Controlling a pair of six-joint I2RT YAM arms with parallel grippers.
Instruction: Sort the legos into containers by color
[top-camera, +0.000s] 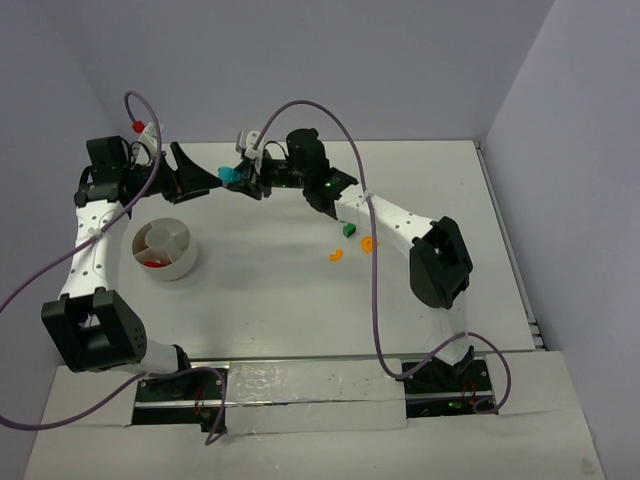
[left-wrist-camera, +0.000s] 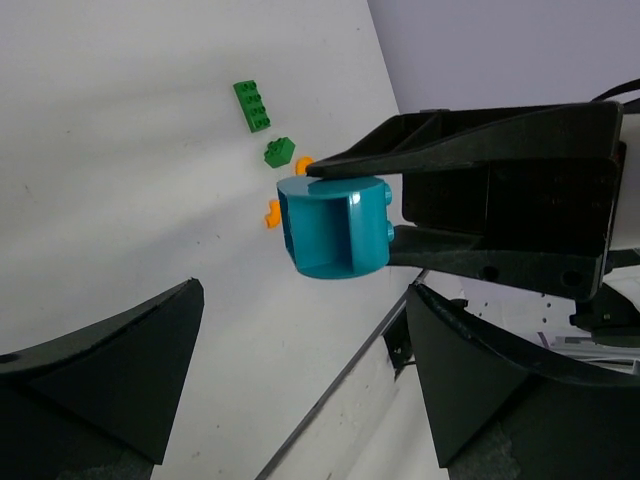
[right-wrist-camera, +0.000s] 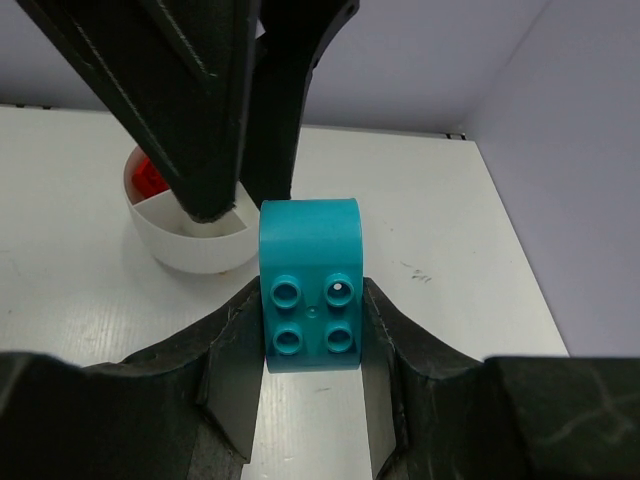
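the sort was barely begun. a red piece (top-camera: 152, 262) lay in one compartment of the bowl (top-camera: 188, 262) at the left of the top view; the other compartments looked bare, though that view was too small to be sure. the right gripper (right-wrist-camera: 312, 345) was clenched on a cyan brick (left-wrist-camera: 335, 228), holding it in the air at the upper left of the top view, beside the bowl and not over it. the left gripper (top-camera: 200, 180) faced it close by, jaws spread wide and grasping nothing, so a handover seemed likely next. on the table (top-camera: 260, 290) right of centre lay a flat green brick (left-wrist-camera: 252, 105), a small green one (left-wrist-camera: 279, 152) and two orange pieces (top-camera: 336, 256), none of them sorted yet.
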